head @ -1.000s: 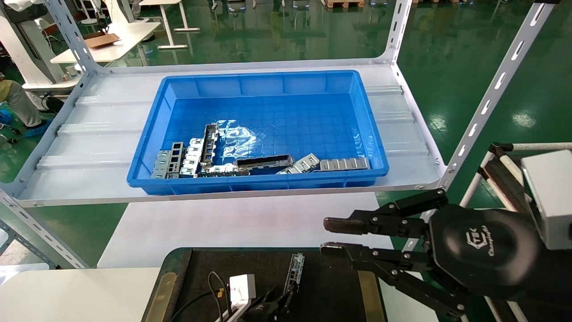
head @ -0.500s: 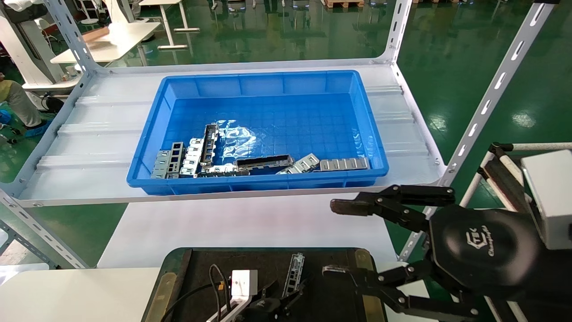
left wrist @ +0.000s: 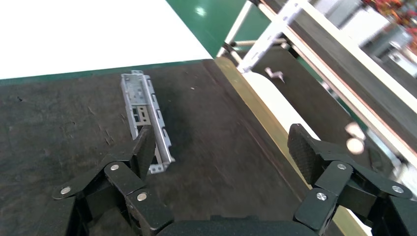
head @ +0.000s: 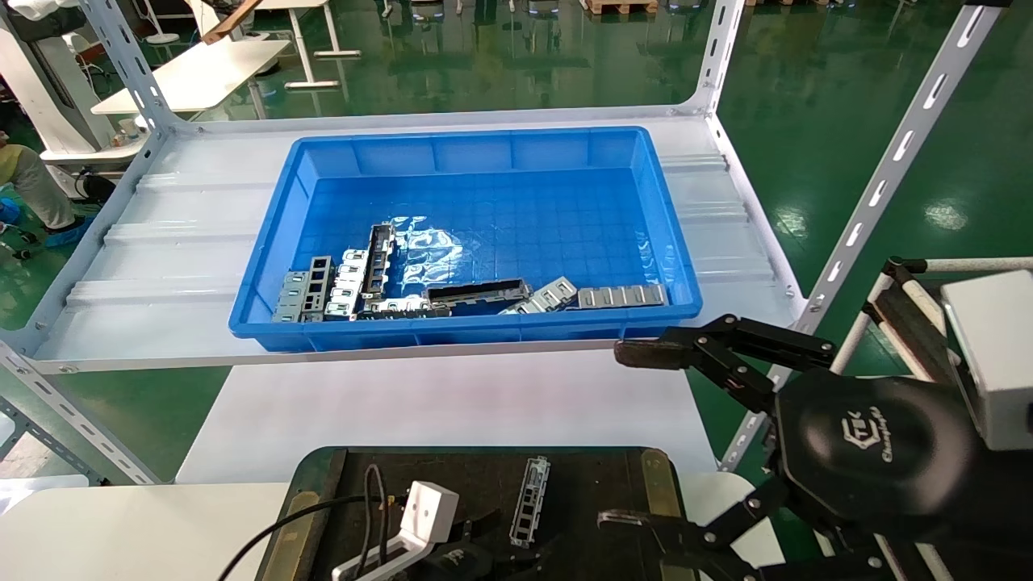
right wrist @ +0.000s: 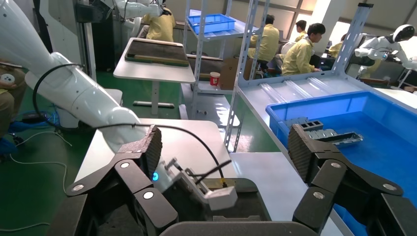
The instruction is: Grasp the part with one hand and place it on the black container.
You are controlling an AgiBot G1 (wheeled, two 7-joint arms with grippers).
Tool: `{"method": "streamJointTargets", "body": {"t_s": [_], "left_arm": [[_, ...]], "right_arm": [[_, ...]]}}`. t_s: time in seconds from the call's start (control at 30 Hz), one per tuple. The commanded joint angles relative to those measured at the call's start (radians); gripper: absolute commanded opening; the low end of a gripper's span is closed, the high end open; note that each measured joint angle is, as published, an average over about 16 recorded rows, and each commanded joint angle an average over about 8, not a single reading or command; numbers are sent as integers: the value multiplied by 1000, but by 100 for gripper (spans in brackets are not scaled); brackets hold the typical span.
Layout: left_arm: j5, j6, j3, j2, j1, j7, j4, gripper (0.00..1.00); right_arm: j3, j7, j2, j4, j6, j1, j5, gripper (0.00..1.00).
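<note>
Part (head: 529,500) now lying free on black container (head: 597,484) near its far edge, left gripper (left wrist: 223,147) opened and backed off, right gripper (head: 637,436) spread wide; placement apparently done

The black container (head: 581,492) has bare matte floor on both sides of the part (head: 529,500), with the wider stretch toward its brass strip on the left, though the left gripper (left wrist: 221,152) sits low at the near edge, its fingers (left wrist: 142,150) spread wide with one just beside the part's near end. The right gripper (head: 629,436), fingers (head: 641,353) splayed, fills the space off the container's right corner. Above the white surface (head: 436,403), the shelf (head: 161,266) carrying the blue bin (head: 484,331) overhangs.
</note>
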Motion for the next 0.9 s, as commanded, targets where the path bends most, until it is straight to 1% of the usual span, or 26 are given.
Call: {"method": "streamJointTargets", "body": {"t_s": [0.03, 0.3, 0.53, 0.73, 0.9], "left_arm": [[-3, 56, -12, -31, 0, 13, -9, 100], [-50, 240, -80, -102, -2, 101, 1, 100], [-99, 368, -129, -158, 8, 165, -2, 100], [-139, 450, -164, -213, 25, 202, -26, 100], [-169, 487, -190, -254, 36, 215, -47, 100]], "right_arm": [[0, 0, 0, 0, 0, 0, 0, 100], [0, 0, 0, 0, 0, 0, 0, 100], [0, 0, 0, 0, 0, 0, 0, 100], [0, 0, 0, 0, 0, 0, 0, 100], [0, 0, 0, 0, 0, 0, 0, 100]]}}
